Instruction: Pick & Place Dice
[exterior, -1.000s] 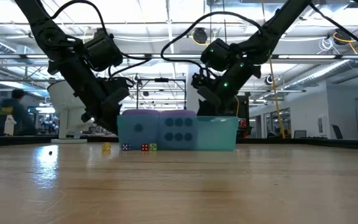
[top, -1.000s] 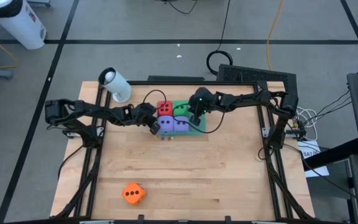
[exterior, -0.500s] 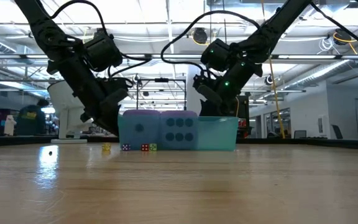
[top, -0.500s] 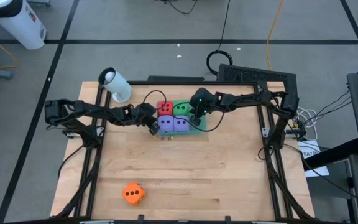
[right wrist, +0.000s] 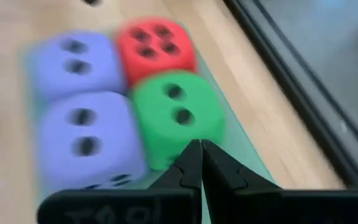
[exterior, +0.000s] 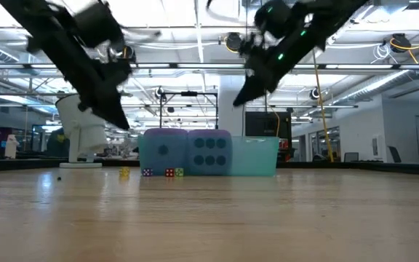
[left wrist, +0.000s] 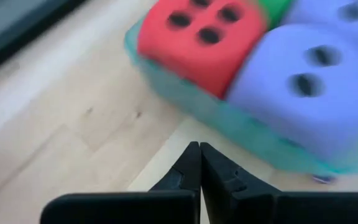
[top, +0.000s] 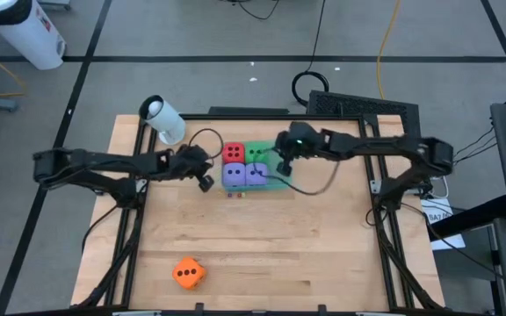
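Note:
Four dice sit packed in the flat teal tray (top: 276,183) at the table's far middle: red (top: 234,154), green (top: 256,154) and two purple-blue (top: 234,175) (top: 256,175). The right wrist view shows the green one (right wrist: 176,115), the left wrist view the red one (left wrist: 197,37). The orange die (top: 188,272) rests alone on the wood near the near edge. My left gripper (top: 206,181) hangs shut above the table just left of the tray (left wrist: 199,155). My right gripper (top: 281,163) hangs shut over the tray's right end (right wrist: 199,152). Neither touches a die.
A white cylinder (top: 162,120) lies at the far left corner of the table. A few tiny dice (exterior: 158,172) lie on the wood just in front of the tray. Black frame rails run along the left and right edges. Bare wood spreads around the orange die.
Both grippers have risen well above the tray. The left one has also shifted slightly left, away from the purple-blue die. The right one is still over the tray's right end. The dice and the tray have stayed where they were.

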You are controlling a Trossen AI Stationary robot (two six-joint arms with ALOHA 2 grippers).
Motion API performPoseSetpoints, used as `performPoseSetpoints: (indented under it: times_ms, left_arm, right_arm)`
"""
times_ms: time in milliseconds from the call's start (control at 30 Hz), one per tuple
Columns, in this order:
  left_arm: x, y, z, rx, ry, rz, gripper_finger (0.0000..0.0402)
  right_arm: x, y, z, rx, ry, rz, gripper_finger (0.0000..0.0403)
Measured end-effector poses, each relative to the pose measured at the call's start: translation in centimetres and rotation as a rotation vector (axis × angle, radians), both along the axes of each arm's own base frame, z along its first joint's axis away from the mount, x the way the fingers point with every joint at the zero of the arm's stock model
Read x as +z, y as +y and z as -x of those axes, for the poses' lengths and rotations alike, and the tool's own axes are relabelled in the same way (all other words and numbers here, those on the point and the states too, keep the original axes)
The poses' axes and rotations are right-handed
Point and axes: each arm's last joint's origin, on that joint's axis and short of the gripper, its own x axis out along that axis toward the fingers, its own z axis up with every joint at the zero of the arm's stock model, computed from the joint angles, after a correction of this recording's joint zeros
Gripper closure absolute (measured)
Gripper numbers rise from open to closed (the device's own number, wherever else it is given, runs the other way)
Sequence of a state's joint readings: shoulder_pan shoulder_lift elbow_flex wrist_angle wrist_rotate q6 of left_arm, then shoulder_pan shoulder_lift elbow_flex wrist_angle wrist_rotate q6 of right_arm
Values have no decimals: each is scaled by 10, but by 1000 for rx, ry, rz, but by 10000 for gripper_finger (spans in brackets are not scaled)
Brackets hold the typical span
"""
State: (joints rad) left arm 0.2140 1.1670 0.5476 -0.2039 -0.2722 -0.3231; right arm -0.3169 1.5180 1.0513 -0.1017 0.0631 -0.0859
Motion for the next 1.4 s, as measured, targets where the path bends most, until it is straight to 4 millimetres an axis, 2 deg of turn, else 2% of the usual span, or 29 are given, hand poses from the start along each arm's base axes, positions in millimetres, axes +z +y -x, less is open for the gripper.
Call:
performPoseSetpoints:
  times_ms: [133, 233, 433, 600, 733, 833, 1033, 1133, 1233, 1300, 1400]
  left_arm:
    - [23, -24, 11, -100, -86, -34, 398]
    - [37, -41, 17, -172, -168, -41, 399]
    - [50, -69, 27, -277, -265, -21, 398]
    - [47, -90, 31, -383, -253, 117, 390]
    - [43, -100, 36, -361, -230, 272, 386]
    - [42, -107, 44, -295, -150, 350, 397]
    - [72, -129, 53, -173, -21, 409, 399]
    - [93, -146, 50, -161, 36, 415, 399]
    - [104, -166, 43, -161, 134, 428, 399]
    - [109, -180, 36, -171, 181, 481, 397]
    - [105, -203, 29, -200, 270, 550, 395]
  right_arm:
    - [18, 25, 22, 120, -122, 52, 403]
    - [17, 40, 45, 154, -234, 24, 403]
    - [-12, 64, 85, 165, -360, -57, 403]
    - [-40, 75, 106, 168, -427, -117, 403]
    - [-50, 77, 112, 171, -480, -112, 403]
    - [-53, 77, 113, 171, -467, -116, 403]
    - [-52, 77, 113, 174, -475, -132, 403]
    - [-52, 78, 113, 168, -478, -148, 403]
    - [-52, 78, 113, 170, -482, -149, 403]
    - [-52, 78, 113, 173, -482, -150, 403]
    - [-52, 78, 113, 195, -484, -161, 403]
